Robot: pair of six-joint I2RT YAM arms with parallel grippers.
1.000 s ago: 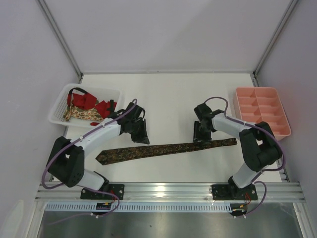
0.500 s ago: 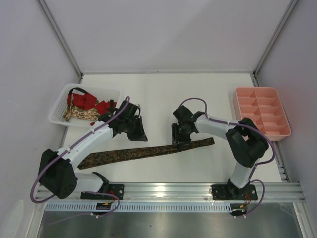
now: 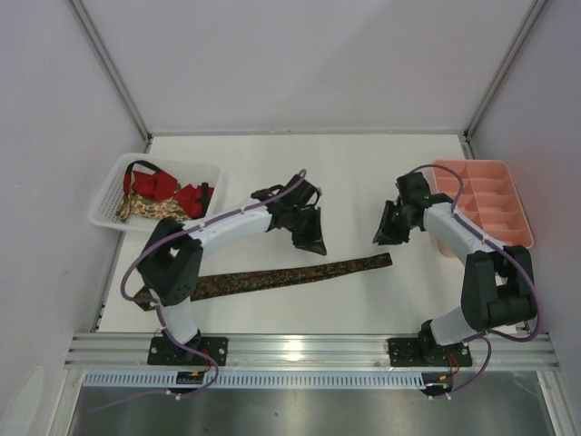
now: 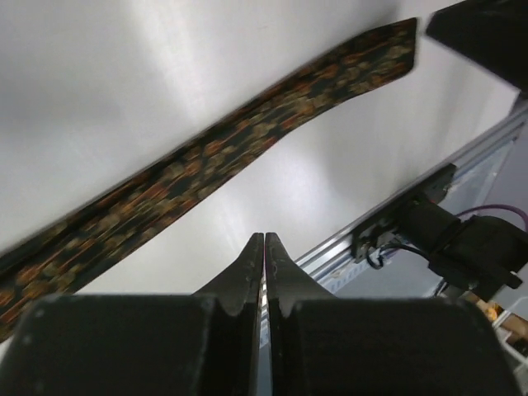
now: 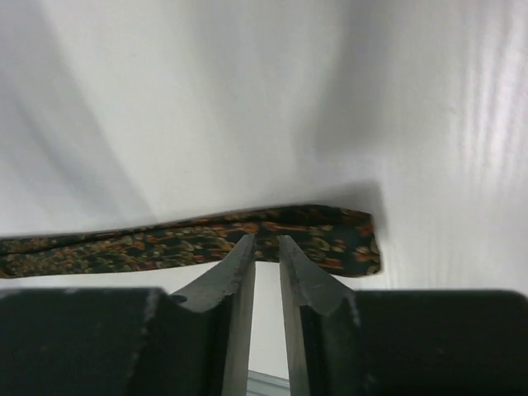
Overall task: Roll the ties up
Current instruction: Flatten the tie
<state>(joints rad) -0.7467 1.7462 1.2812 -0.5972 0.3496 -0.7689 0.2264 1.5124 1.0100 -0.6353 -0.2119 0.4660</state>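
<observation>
Tie lies flat, ungripped. Left gripper fingers pressed together, just behind tie's middle. Right gripper narrow gap, empty, near tie's right end.

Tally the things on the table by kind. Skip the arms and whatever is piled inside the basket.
Patterned tie: 1
White basket: 1
Pink compartment tray: 1
Total: 3
</observation>
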